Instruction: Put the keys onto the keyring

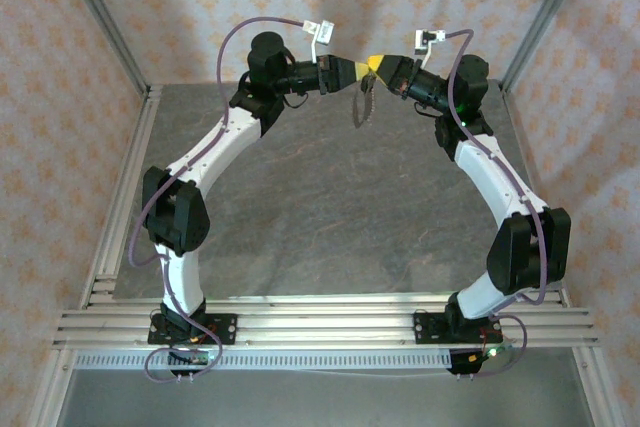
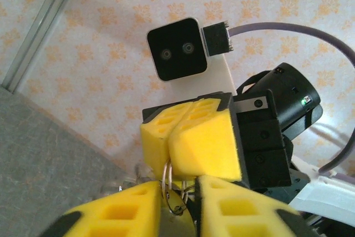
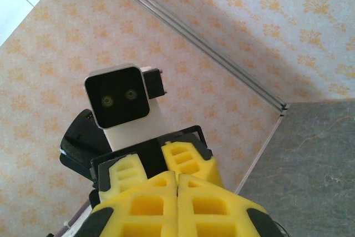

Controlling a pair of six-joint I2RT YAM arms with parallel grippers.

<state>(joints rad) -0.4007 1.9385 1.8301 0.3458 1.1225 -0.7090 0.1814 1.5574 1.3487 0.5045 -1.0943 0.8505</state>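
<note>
the key is proving too small to pick out among the metal bits low between the fingers of the left gripper (image 2: 180,195), which are running off the bottom edge. both grippers are meeting tip to tip above the far end of the table (image 1: 320,207), near the back wall (image 1: 200,7), with room lying open below them. the right gripper (image 2: 168,151) is pinching the keyring (image 2: 168,173) between pressed-together pads, its beaded chain (image 1: 362,105) dangling. the left jaws are standing narrowly apart around the ring; whether they are gripping anything i cannot tell.

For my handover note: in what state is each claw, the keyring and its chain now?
right claw: shut, pinching the keyring in the air.
left claw: fingers slightly apart with metal between them; grip not clear.
keyring: held up between the two claws.
chain: hanging free below the keyring.
</note>
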